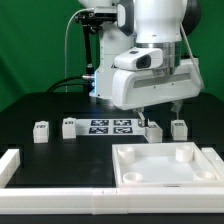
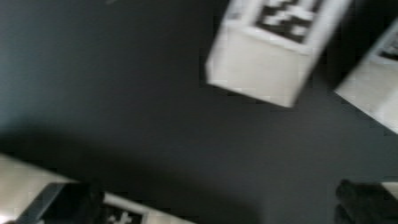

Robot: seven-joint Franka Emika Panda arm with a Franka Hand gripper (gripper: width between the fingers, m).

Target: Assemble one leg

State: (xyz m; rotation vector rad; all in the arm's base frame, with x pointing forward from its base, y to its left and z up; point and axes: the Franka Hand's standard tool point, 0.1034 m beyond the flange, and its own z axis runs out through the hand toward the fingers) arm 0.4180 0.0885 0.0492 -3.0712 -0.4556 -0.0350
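Note:
Several small white legs stand on the black table. Two are at the exterior view's left [image 1: 41, 131] [image 1: 69, 127] and two at its right [image 1: 152, 129] [image 1: 179, 127]. My gripper [image 1: 161, 112] hangs just above the two right legs, open and empty. In the wrist view one leg [image 2: 270, 55] with a black-and-white tag on its end shows ahead of the gripper [image 2: 214, 206]. A second leg [image 2: 374, 82] sits at the frame edge. The dark fingers [image 2: 61, 204] are blurred, wide apart, with mostly bare table between them. The white tray-like tabletop [image 1: 128, 172] lies in front.
The marker board [image 1: 110, 126] lies between the two pairs of legs and shows partly in the wrist view [image 2: 128, 212]. A white rail [image 1: 9, 166] borders the front left and the front edge. A green curtain is behind the arm.

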